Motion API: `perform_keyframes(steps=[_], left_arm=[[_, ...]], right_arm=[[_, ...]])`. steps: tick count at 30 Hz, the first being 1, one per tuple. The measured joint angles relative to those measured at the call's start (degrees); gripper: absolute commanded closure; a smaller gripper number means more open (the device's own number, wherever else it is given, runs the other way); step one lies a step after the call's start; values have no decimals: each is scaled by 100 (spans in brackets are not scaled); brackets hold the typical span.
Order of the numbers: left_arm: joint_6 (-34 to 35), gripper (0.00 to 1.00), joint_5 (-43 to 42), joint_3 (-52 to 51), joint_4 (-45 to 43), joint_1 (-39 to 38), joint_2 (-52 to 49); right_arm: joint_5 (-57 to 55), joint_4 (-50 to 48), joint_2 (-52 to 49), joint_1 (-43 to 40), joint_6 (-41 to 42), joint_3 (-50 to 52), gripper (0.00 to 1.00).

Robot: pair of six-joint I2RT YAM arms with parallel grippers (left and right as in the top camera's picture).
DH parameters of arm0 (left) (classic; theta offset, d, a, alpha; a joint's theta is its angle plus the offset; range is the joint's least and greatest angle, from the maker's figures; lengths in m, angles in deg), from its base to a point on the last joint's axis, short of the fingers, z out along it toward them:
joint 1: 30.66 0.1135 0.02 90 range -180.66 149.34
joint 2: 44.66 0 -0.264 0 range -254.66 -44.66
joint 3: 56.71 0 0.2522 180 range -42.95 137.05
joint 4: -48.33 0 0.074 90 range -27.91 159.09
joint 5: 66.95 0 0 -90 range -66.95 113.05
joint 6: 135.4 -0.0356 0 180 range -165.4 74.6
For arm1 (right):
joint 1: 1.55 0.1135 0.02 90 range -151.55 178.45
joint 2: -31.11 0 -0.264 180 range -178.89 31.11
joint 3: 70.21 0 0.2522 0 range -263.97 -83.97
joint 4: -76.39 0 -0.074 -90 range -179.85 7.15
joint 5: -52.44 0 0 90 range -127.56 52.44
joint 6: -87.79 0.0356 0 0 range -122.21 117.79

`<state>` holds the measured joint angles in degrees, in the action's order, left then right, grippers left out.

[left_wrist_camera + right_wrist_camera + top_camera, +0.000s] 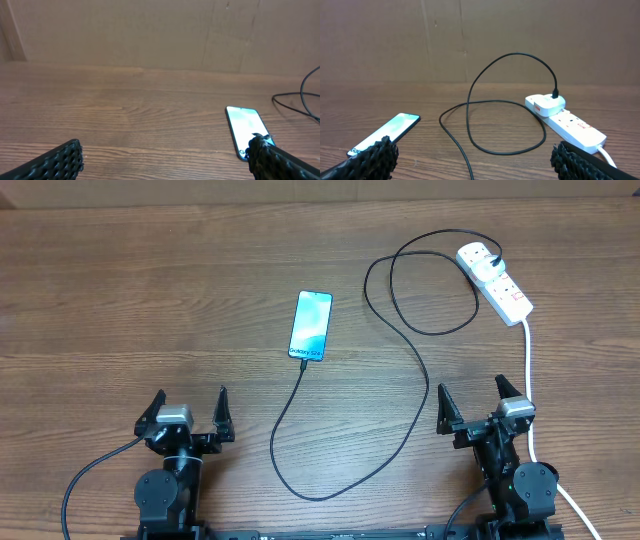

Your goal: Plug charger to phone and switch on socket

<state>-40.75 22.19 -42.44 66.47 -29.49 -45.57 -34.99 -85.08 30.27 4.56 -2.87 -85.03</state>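
Note:
The phone [311, 326] lies flat mid-table, its blue-teal screen up; it also shows in the left wrist view [243, 128] and the right wrist view [386, 131]. The black charger cable [404, 340] runs from the white plug on the socket [495, 280], loops, and curves round to the phone's near end, where its tip [301, 365] meets the phone's bottom edge. The cable [485, 107] and socket [567, 122] show in the right wrist view. My left gripper [190, 412] and right gripper [470, 402] are open and empty near the front edge.
A thick white cord [530, 380] runs from the socket down past my right arm to the front right edge. A brown cardboard wall [480, 40] stands behind the wooden table [150, 300].

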Motion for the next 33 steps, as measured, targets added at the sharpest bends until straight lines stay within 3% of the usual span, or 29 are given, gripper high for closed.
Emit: perform_keyframes(steps=[33], left_arm=[[122,0,-2,0,-2,0,0]], right_arm=[[2,2,0,-2,0,0,0]])
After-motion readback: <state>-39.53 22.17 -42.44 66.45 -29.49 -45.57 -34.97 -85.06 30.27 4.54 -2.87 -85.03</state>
